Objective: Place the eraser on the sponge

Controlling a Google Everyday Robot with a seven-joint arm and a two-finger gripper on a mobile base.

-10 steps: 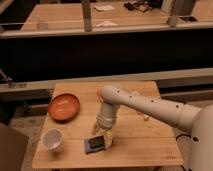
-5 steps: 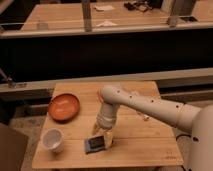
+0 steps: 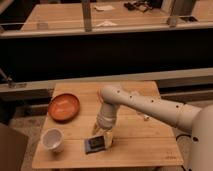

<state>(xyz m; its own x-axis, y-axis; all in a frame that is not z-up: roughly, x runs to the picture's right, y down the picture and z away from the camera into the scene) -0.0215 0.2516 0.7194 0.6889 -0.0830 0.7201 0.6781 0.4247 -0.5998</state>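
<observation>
My white arm reaches over the wooden table [image 3: 140, 145] from the right. Its gripper [image 3: 102, 134] points down near the table's front middle. Right below and slightly left of it lies a small dark rectangular thing with a bluish face, which I take for the eraser [image 3: 94, 144]. A pale yellowish piece, probably the sponge [image 3: 108, 140], shows at its right edge under the gripper. Whether the eraser rests on the sponge or beside it I cannot tell. The gripper hides part of both.
An orange bowl [image 3: 63, 106] sits at the table's left. A white cup [image 3: 52, 139] stands at the front left corner. A small pale scrap [image 3: 146, 118] lies right of the arm. A dark railing and further tables run behind.
</observation>
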